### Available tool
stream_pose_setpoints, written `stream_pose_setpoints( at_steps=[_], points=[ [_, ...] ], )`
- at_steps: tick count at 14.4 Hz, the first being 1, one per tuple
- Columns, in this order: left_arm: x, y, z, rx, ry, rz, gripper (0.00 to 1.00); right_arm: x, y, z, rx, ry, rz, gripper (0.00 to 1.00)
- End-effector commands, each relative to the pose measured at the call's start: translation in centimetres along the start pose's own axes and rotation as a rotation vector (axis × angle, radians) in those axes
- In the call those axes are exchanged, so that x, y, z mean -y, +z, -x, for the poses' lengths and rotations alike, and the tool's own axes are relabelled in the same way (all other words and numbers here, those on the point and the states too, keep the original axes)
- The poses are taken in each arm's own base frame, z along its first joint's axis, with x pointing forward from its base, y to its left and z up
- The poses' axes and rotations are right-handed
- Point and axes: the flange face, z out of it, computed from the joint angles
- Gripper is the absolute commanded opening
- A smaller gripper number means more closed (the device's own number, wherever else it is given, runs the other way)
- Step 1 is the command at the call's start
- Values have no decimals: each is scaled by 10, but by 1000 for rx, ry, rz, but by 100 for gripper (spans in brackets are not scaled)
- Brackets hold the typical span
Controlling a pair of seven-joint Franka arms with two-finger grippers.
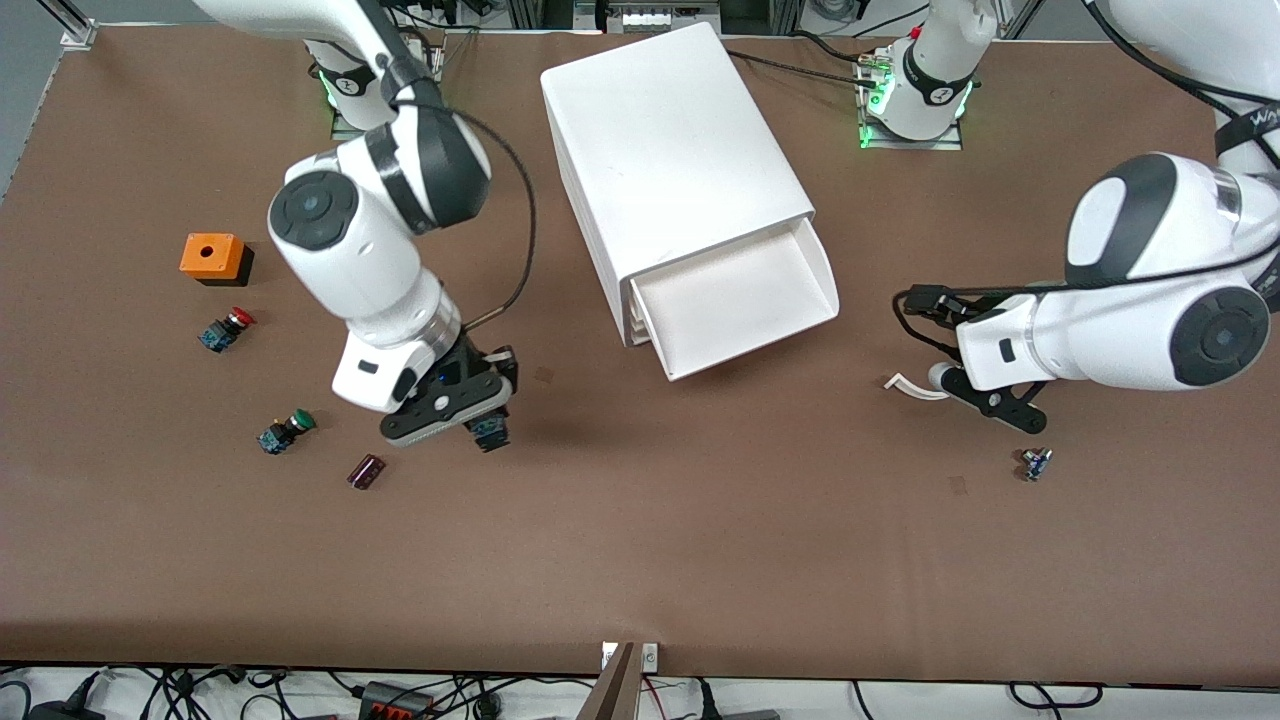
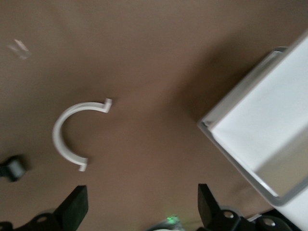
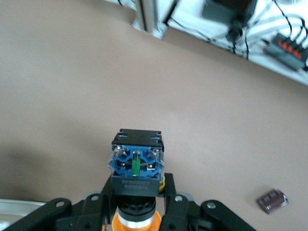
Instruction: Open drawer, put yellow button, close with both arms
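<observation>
The right gripper [image 1: 478, 408] is clamped on the yellow button [image 3: 137, 168], held up over bare table [image 1: 700, 560] toward the right arm's end. The drawer [image 1: 740, 300] stands pulled out of the cabinet [image 1: 670, 150] — nothing in it. The left gripper [image 1: 985, 392] hangs with its fingers [image 2: 74, 207] spread wide over a white curved clip [image 2: 72, 132] beside the drawer.
</observation>
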Motion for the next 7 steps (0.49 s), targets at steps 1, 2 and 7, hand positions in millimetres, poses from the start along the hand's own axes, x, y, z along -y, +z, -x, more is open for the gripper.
stream_pose_setpoints(
  at_steps=[1, 2, 7],
  points=[
    [6, -47, 6, -63, -44, -133, 100, 44, -31, -16, -61, -51, -30, 0],
    [17, -55, 10, -82, -69, -140, 100, 61, -34, -19, -77, -58, -53, 0],
    [74, -82, 36, -142, -210, -132, 100, 116, -26, -15, -46, 118, -133, 0]
  ],
)
